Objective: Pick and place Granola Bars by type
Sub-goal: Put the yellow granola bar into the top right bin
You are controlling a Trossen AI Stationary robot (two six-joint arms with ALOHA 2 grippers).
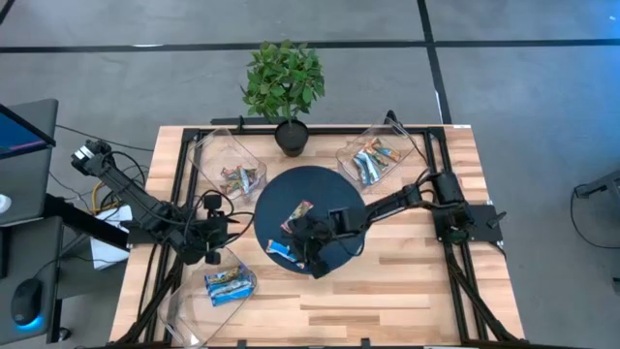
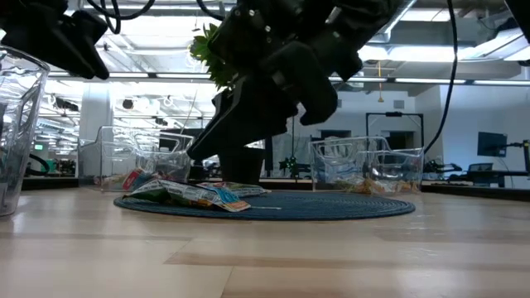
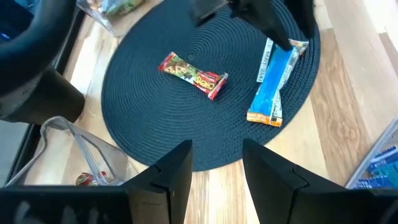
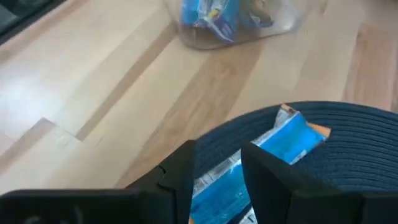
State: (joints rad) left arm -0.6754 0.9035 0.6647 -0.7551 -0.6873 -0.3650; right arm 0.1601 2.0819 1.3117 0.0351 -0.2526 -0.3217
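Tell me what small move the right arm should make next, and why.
Probably lower the right gripper and close on the blue bar: its open fingers already straddle that bar on the dark round mat, and the left gripper waits off the mat.

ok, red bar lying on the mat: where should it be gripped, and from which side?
Grip the red bar across its narrow width at mid-length, coming straight down from above. It lies flat and alone on the round mat, clear of the blue bars, so its long edges are free for the jaws; its crimped ends are flimsier, probably.
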